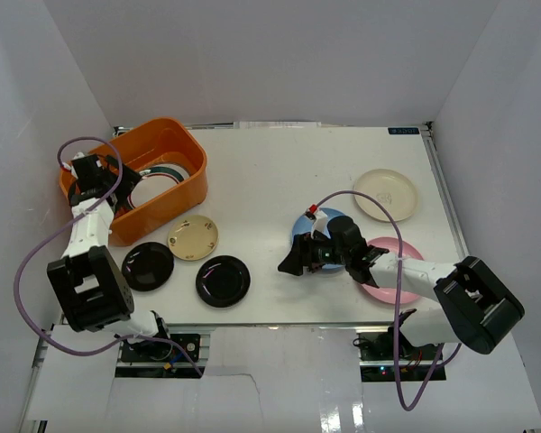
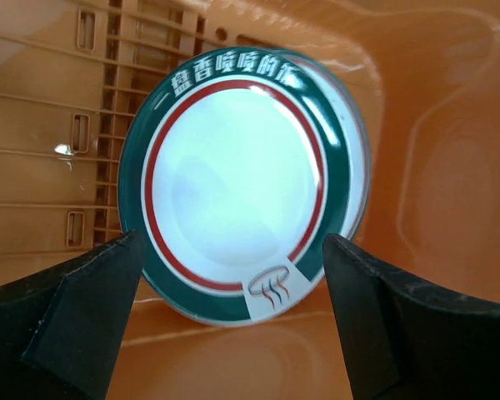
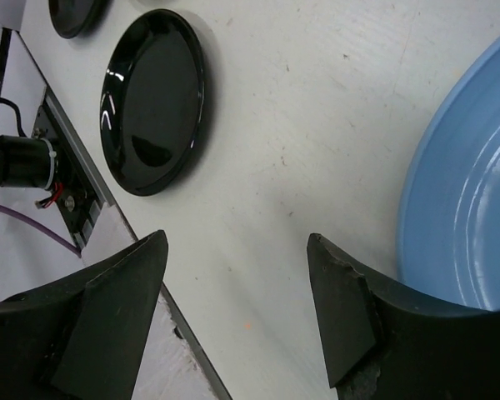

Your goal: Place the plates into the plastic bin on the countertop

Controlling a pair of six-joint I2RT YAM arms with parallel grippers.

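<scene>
Left gripper (image 1: 108,180) first. It's down inside the plastic bin (image 1: 195,171) with its jaws spread wide and nothing in them. Just past its fingers (image 2: 75,321) lies the green-rimmed white plate (image 2: 233,183), face toward the wrist camera. Each fingertip stands out by the rim on its own side. We can't tell if either one touches, or if the plate lies flat or is propped. It's a tight spot. The slotted orange bottom is on one side, and smooth orange wall closes in on the other side and beyond the plate. The only open room we see is up over the bin's rim.

The right gripper (image 1: 299,253) is also wide and also empty, with bare white tabletop (image 3: 317,108) between its fingers. The light blue plate (image 3: 467,208) sits right at one finger with its rim tucked behind it, and we can't call contact there. On the other finger's side the tabletop's near edge runs close by, so there's little margin that way.

Ahead of the fingertips there's a good stretch of open tabletop, then a black plate (image 3: 154,100) near that same edge. A second black plate (image 3: 75,17) is farther on, and the tan plate (image 1: 193,237) lies out toward the bin. Behind the gripper, under its arm, is the pink plate (image 1: 389,294). The cream plate (image 1: 386,194) is farther back.
</scene>
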